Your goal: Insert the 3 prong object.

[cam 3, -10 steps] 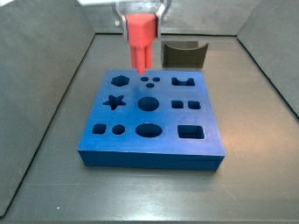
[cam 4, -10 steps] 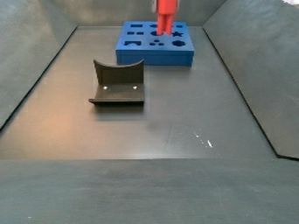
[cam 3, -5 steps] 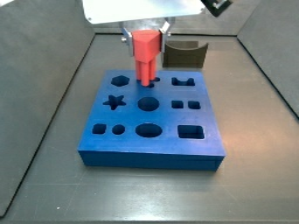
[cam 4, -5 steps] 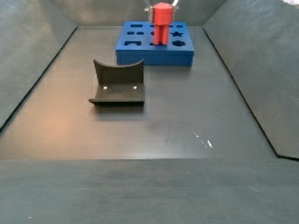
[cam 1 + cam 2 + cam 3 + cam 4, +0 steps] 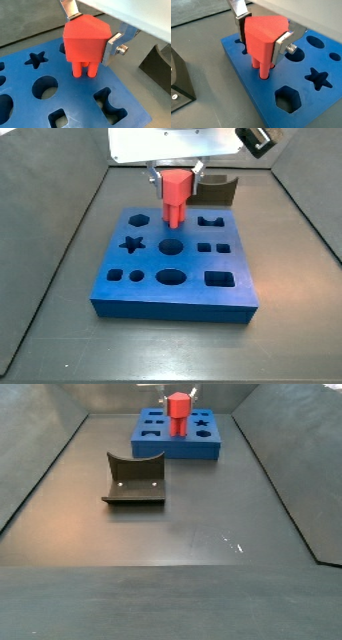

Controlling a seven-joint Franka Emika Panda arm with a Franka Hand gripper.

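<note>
Standing upright on the blue board [image 5: 27,95], the 3 prong object [image 5: 85,42] is clamped by the tool [image 5: 90,37] in a wrist view. In a side view its prongs [image 5: 174,220] appear seated, though that is unclear.

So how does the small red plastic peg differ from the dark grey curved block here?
The red peg stands upright on the blue board, its prongs at the holes; the dark grey curved block sits alone on the floor. The gripper clamps the peg; nothing touches the block. The peg is slimmer. Both look like solid plastic.
</note>
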